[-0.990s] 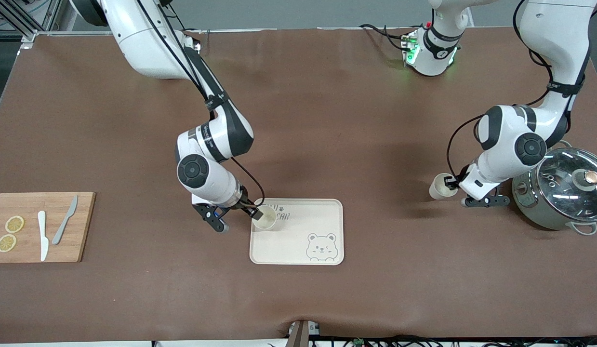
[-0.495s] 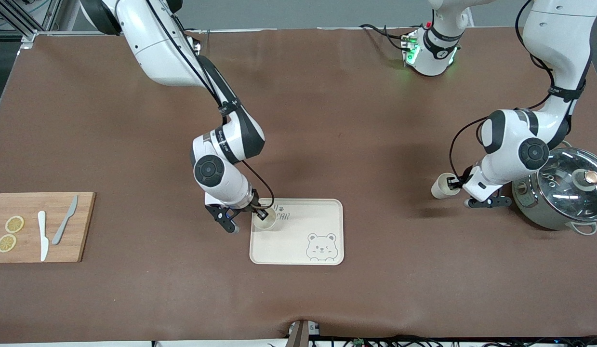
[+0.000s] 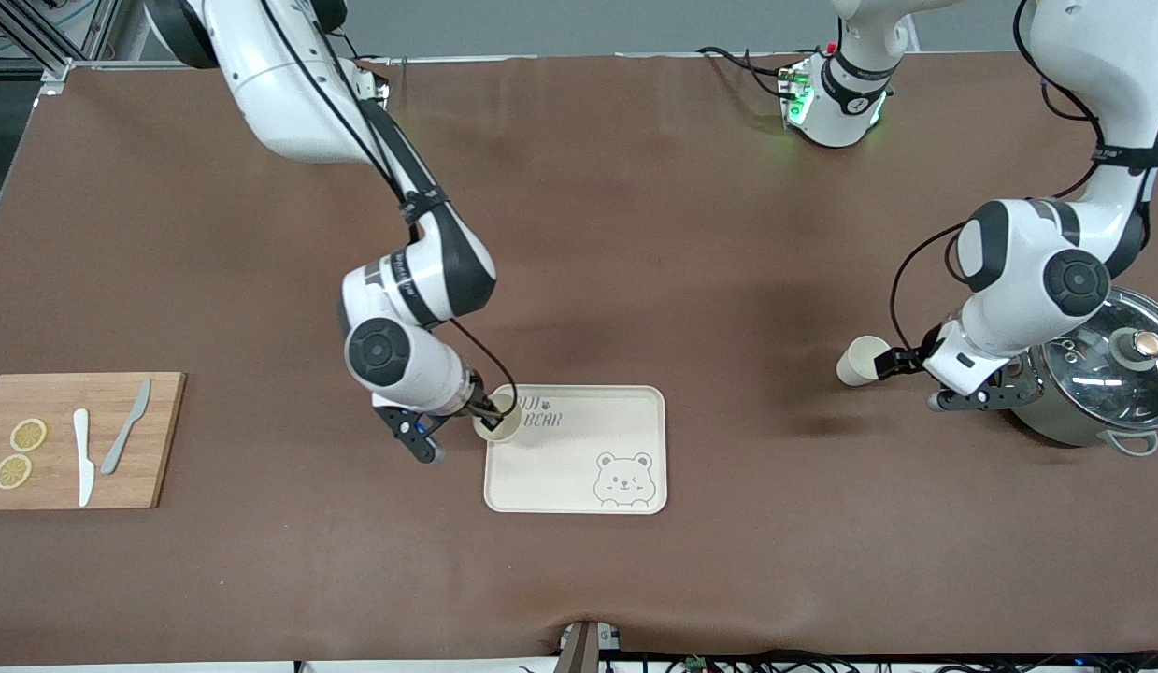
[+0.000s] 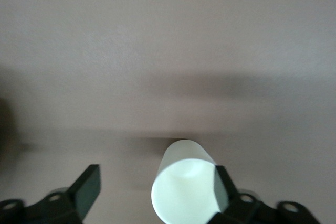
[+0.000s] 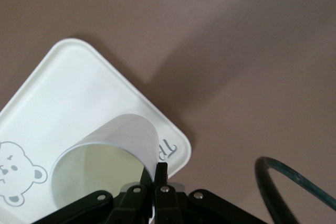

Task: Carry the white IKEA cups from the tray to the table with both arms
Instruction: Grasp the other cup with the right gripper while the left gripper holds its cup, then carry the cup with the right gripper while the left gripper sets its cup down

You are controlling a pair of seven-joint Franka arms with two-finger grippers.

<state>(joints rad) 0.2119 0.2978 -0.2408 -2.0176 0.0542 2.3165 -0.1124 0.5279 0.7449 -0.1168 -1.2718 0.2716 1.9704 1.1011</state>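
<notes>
Nearby we see a lidded pot [image 3: 1097,374] beside the left pincer [image 3: 901,366], spread wide, one cup [image 3: 861,361] standing on the surface [image 3: 635,234] between its fingers. Our right pincer [image 3: 485,418] clamps the other cup's [image 3: 499,422] rim over the tray [image 3: 579,467] corner.

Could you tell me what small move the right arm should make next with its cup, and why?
Probably lift and carry it clear of the tray. The right gripper is shut on the rim of a cup over the tray's corner, while the left gripper stands open beside its own cup on the table.
</notes>
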